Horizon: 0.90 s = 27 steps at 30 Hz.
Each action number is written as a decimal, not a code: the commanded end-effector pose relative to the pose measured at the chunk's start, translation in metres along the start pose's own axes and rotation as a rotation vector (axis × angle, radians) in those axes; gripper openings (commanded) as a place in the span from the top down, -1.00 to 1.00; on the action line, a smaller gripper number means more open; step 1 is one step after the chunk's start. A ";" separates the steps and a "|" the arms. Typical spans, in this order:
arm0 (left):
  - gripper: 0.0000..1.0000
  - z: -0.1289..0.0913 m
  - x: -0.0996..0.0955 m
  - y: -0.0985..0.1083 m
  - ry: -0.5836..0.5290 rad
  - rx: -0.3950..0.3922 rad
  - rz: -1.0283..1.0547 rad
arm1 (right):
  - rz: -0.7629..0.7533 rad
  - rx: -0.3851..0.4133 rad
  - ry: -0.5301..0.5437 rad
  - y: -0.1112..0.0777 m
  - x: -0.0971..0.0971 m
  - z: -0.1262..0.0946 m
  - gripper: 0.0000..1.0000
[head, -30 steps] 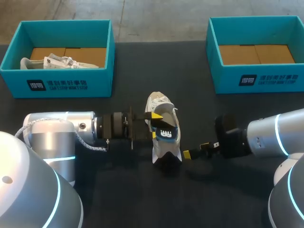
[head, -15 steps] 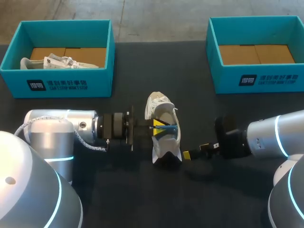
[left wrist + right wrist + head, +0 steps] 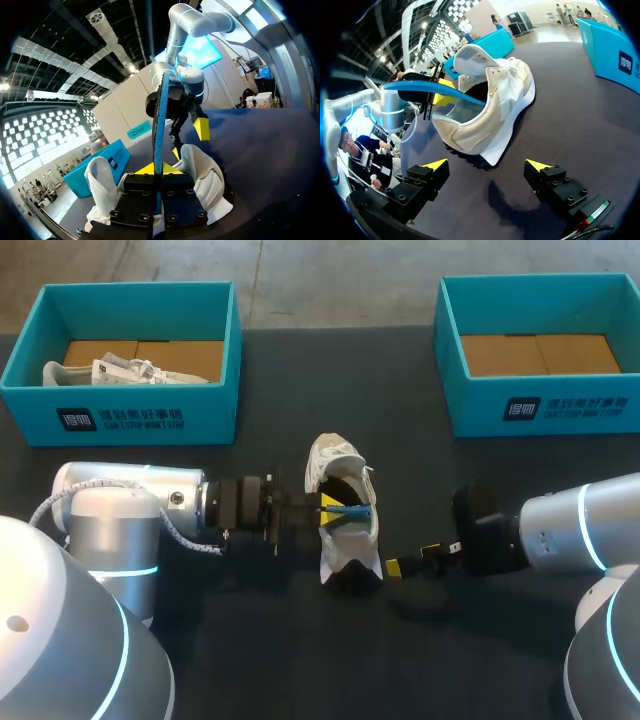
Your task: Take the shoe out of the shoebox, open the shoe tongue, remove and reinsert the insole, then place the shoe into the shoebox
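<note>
The white shoe point(image 3: 341, 540) lies out on the dark surface point(image 3: 280, 660) near its middle, outside both boxes, with its opening facing up. The left claw point(image 3: 330, 506) comes in from 9 o'clock of the shoe and is closed tight on the blue insole point(image 3: 351, 508), pinching it near one end. The rest of the insole reaches across the shoe's opening.

In the left wrist view the insole point(image 3: 161, 125) stands edge-on, clamped between the yellow tips of the left claw point(image 3: 159, 169). The shoe point(image 3: 202, 172) lies just beyond and under them.

The right claw point(image 3: 411, 558) sits at about 4 o'clock of the shoe, just beside its near end. Its fingers are spread wide and have hold of nothing (whether a tip touches the shoe I cannot tell). In its own wrist view the right claw point(image 3: 487, 165) is apart from the shoe point(image 3: 492, 107), which lies just ahead of it, and the insole point(image 3: 432, 91) juts from the opening on the far side.

The left box point(image 3: 120, 422) stands at 10 o'clock of the shoe and holds another pale shoe point(image 3: 125, 370). The right box point(image 3: 545, 408) stands at 2 o'clock.
</note>
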<state>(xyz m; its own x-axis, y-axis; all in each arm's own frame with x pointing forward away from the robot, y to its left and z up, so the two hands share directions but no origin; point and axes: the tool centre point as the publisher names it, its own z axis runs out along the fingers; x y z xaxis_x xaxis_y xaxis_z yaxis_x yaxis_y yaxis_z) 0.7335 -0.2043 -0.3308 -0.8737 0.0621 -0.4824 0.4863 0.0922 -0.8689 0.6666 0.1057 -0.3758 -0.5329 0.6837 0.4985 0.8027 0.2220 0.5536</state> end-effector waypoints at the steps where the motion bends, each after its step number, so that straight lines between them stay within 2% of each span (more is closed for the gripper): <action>1: 1.00 0.006 -0.003 0.003 0.005 -0.011 0.006 | 0.002 0.003 0.002 0.000 0.000 0.000 -1.00; 13: 1.00 0.004 0.001 0.014 0.017 -0.062 0.018 | 0.002 0.002 -0.001 -0.002 0.001 -0.002 -1.00; 14: 0.82 0.003 0.001 0.014 0.013 -0.063 0.017 | 0.003 0.002 -0.002 -0.002 0.001 -0.002 -1.00; 15: 0.33 0.002 0.000 0.013 0.010 -0.063 0.017 | 0.004 0.001 -0.003 -0.002 0.001 -0.002 -1.00; 16: 0.00 0.001 -0.001 0.010 0.000 -0.056 0.016 | 0.005 -0.001 -0.004 -0.002 0.001 -0.003 -1.00; 17: -0.15 0.000 -0.001 0.008 -0.004 -0.050 0.013 | 0.005 -0.001 -0.004 -0.002 0.001 -0.003 -1.00; 19: -0.12 -0.001 -0.003 0.003 -0.011 -0.036 0.011 | 0.006 -0.001 -0.005 -0.002 0.001 -0.003 -1.00; 23: 0.09 -0.001 -0.003 -0.008 -0.014 -0.007 0.013 | 0.006 -0.001 -0.006 -0.002 0.001 -0.002 -1.00; 26: 0.14 0.000 -0.002 -0.012 -0.010 0.010 0.008 | 0.006 -0.001 -0.006 -0.001 0.002 -0.001 -1.00; 27: 0.22 0.000 -0.001 -0.013 -0.006 0.015 0.003 | 0.006 -0.001 -0.006 -0.001 0.002 0.000 -1.00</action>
<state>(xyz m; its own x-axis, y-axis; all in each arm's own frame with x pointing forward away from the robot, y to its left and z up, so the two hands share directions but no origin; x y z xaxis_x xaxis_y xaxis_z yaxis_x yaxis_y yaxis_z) 0.7303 -0.2080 -0.3208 -0.8710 0.0502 -0.4887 0.4912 0.0749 -0.8678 0.6649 0.1050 -0.3755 -0.5280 0.6863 0.5002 0.8053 0.2176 0.5514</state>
